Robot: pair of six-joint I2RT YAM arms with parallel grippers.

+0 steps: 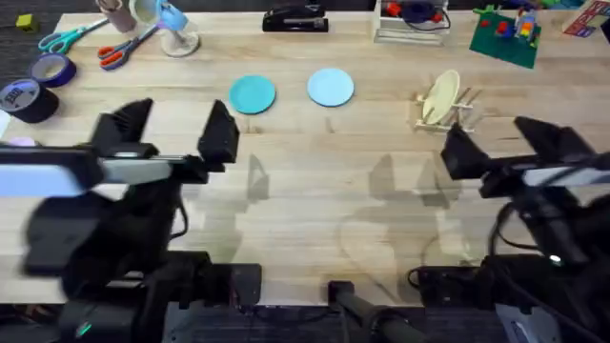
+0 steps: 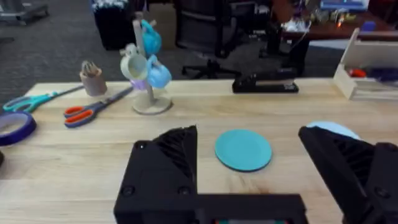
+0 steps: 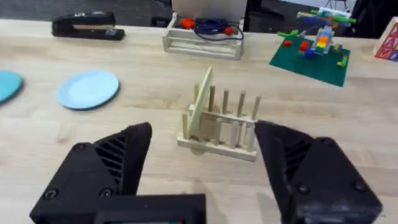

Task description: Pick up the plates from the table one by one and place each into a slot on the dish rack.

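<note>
A teal plate (image 1: 253, 94) (image 2: 243, 149) (image 3: 7, 84) and a light sky-blue plate (image 1: 331, 87) (image 2: 336, 130) (image 3: 88, 89) lie flat side by side on the wooden table (image 1: 315, 210). The small wooden dish rack (image 1: 446, 108) (image 3: 219, 127) stands to their right with a cream-yellow plate (image 3: 200, 107) upright in one end slot. My left gripper (image 1: 176, 133) (image 2: 249, 171) hovers open, short of the teal plate. My right gripper (image 1: 496, 143) (image 3: 202, 168) is open too, just short of the rack. Both hold nothing.
At the back stand a mug tree (image 1: 172, 27), scissors (image 1: 124, 48), tape rolls (image 1: 38, 86), a black stapler (image 1: 295, 19), a white tray (image 1: 410, 21) and a green brick baseplate (image 1: 505, 33). Bare tabletop lies between the arms.
</note>
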